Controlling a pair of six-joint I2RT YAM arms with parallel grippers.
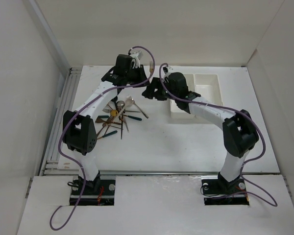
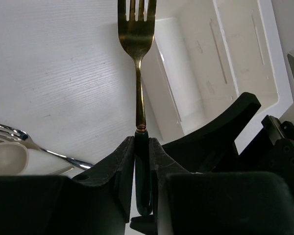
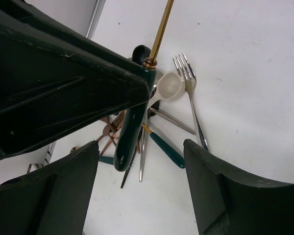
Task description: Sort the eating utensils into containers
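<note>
Gold fork [image 2: 137, 73] held aloft beside the white bins [image 2: 235, 54]
Left gripper [image 2: 142, 152] is clamped on its dark green handle — right gripper [image 3: 139, 147] gapes wide just alongside, holding nothing; other utensils [image 1: 118, 115] lie heaped on the table [image 1: 161, 147].

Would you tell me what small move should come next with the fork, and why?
Probably close the right gripper on the green handle of the gold fork: the left gripper pinches it by the neck, its free end hangs between the right's open fingers, and that arm is beside the bins.
</note>
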